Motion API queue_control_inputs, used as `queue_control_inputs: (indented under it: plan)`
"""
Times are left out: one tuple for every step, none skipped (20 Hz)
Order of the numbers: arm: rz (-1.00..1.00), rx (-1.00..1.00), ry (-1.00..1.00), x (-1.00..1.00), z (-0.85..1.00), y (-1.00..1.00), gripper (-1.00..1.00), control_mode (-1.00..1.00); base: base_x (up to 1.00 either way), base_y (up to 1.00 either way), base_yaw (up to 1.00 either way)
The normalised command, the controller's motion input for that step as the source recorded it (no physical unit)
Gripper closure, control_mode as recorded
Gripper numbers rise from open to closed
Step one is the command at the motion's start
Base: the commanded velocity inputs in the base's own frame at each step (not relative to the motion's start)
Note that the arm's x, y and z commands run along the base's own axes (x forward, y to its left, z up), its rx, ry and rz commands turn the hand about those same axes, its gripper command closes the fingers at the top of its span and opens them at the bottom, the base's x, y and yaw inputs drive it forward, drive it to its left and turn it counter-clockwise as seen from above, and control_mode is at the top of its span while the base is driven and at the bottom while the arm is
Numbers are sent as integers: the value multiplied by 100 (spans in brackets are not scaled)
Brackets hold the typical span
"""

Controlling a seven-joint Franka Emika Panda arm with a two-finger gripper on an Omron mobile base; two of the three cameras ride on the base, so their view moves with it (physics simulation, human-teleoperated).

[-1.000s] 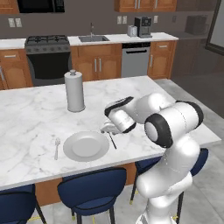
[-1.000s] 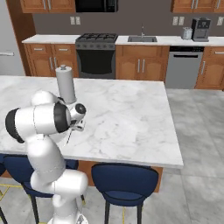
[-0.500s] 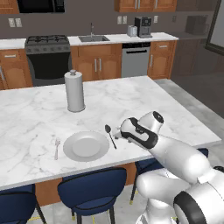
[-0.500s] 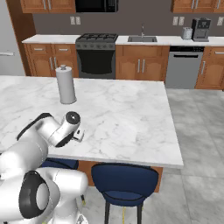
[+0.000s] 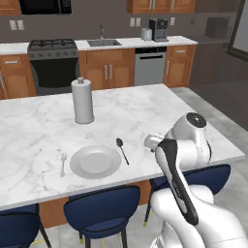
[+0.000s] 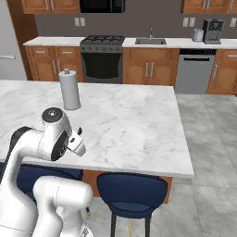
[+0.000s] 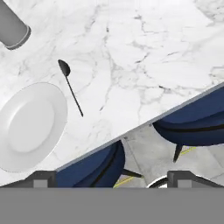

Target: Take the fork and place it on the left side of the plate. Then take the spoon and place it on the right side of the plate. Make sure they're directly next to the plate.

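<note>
Since a second ago your arm has pulled back from over the spoon and folded in close to its own base at the counter's near edge, leaving the tableware alone on the marble. You can see the plate with the fork lying just off its left rim and the spoon angled just off its right rim, bowl pointing away from you; neither one is being touched. In the hand view, the gripper stands with its fingers wide apart and nothing between them, looking down across the island's edge toward the blue stools. Your judgement should be that both placements look finished, so the next move calls only for checking that each piece sits snug beside the plate, and nudging the spoon closer if not.
</note>
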Motion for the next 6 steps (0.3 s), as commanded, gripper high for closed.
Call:
queue_control_inputs:
  plan:
    - [-23, -17, 2, -100, 98, -55, -100, -100, 0, 0, 0]
    - [-20, -19, 0, -100, 88, -49, -100, -100, 0, 0, 0]
    - [-15, -19, -3, -100, 81, -49, -100, -100, 0, 0, 0]
    - [-13, -20, -8, -100, 72, -44, -100, -100, 0, 0, 0]
    - [-11, -20, -11, -100, 69, -39, -100, -100, 0, 0, 0]
    - [-7, -18, -17, -100, 67, -38, -100, -100, 0, 0, 0]
